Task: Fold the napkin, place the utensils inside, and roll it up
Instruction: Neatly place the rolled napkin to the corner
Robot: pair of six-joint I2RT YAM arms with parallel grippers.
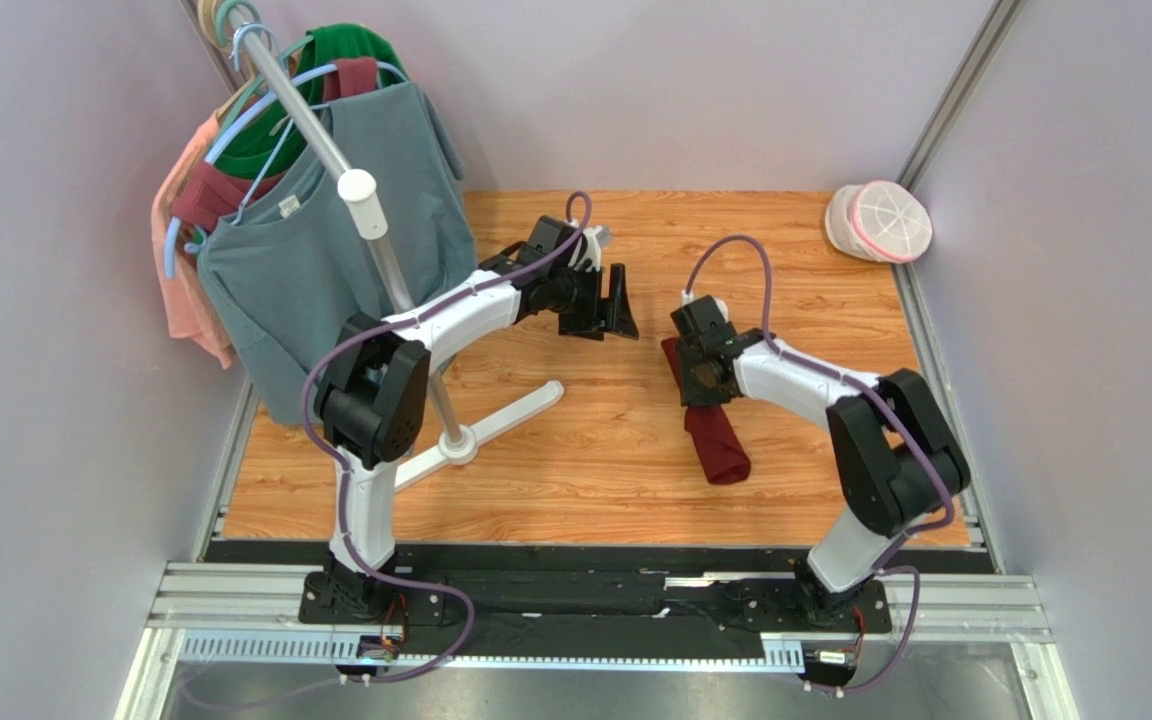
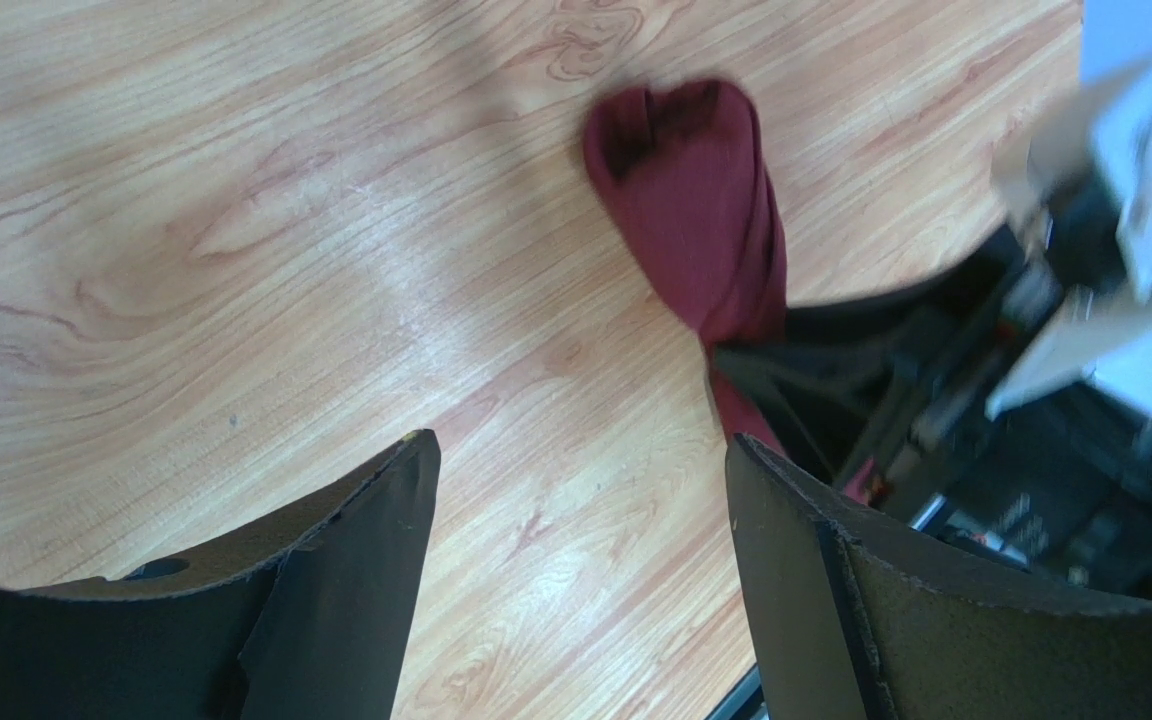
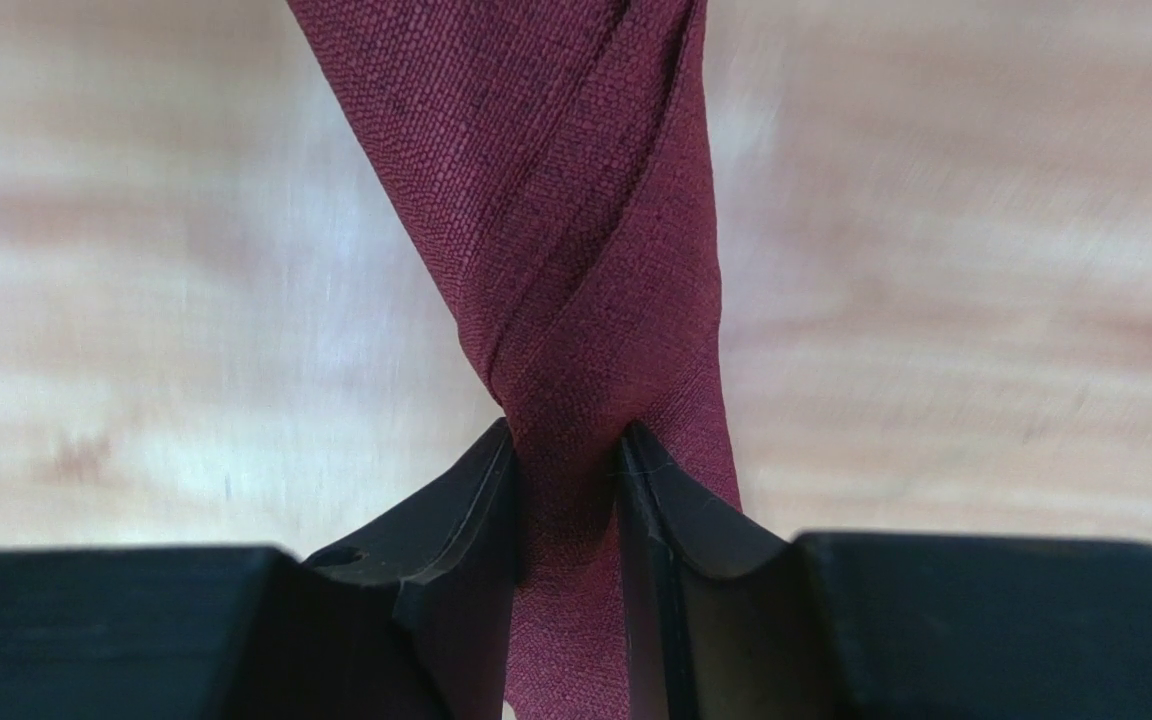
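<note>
Item under inspection: the napkin (image 1: 719, 440), dark red cloth, twisted into a narrow roll and lying on the desk (image 1: 567, 465). No utensil can be seen; whether one is inside the roll cannot be told.

Right gripper (image 1: 704, 375): pinching the napkin. In the right wrist view both fingers (image 3: 455, 510) press against the cloth (image 3: 582, 225) from either side, and the roll narrows to a waist between them. Ahead of the fingertips the roll widens in diagonal wraps. Behind them the cloth runs on beneath the gripper (image 3: 567, 450). In the top view the greater length of the roll lies on the near side of this gripper and a short end shows on the far side.

Left gripper (image 1: 611, 308): spread wide, holding nothing. In the left wrist view bare desk (image 2: 237, 225) shows between its fingertips (image 2: 582, 447). The napkin's end (image 2: 695, 210) lies ahead and to the right of it, apart from both fingers.

Surroundings: a garment rack (image 1: 372, 248) stands on the left gripper's outer side, well apart, carrying a grey-blue shirt (image 1: 312, 240) among other garments. A round white-and-pink item (image 1: 880, 221) sits in the far corner beyond the right gripper.
</note>
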